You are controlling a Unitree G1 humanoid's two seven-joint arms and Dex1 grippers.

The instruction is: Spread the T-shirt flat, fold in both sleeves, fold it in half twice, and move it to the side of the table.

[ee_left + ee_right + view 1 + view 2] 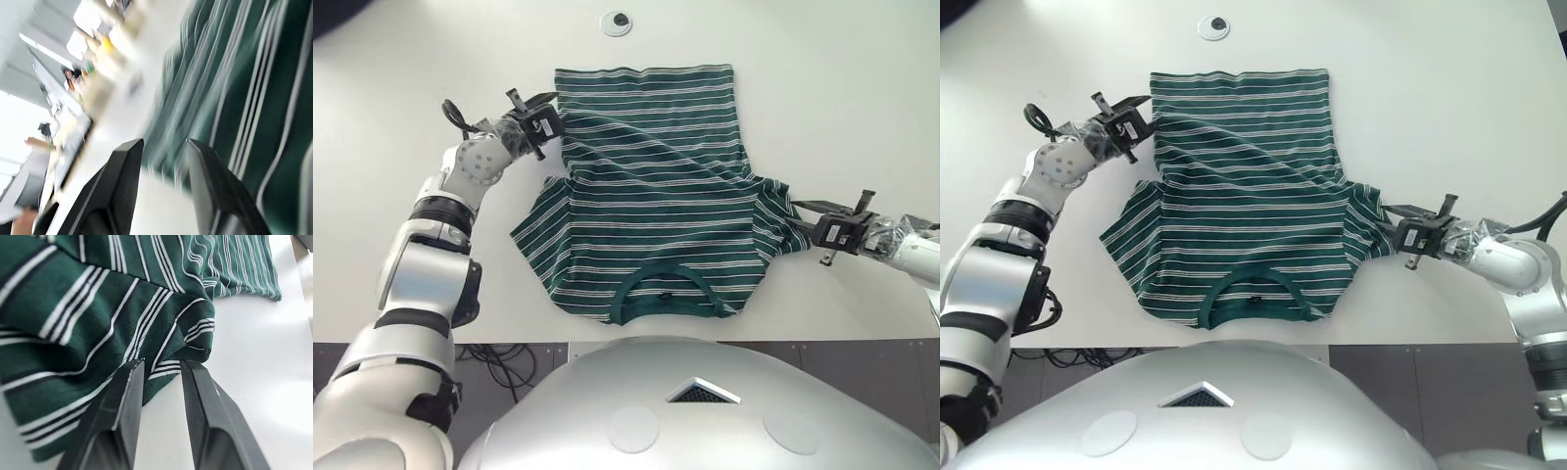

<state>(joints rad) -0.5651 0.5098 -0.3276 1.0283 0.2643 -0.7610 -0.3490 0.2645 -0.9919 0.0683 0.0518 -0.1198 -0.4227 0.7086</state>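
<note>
Lying on the white table point(842, 98), the green striped T-shirt point(656, 186) has its collar point(668, 279) toward me and some wrinkles. My left gripper point(554, 113) is moving at its left edge, fingers apart. My right gripper point(160, 364) is open too, with the right sleeve's point(771, 211) edge between the fingers.

My white table point(842, 117) carries the green striped T-shirt point(656, 186), lying with its collar toward me, and a small round disc point(617, 23) beyond its hem
</note>
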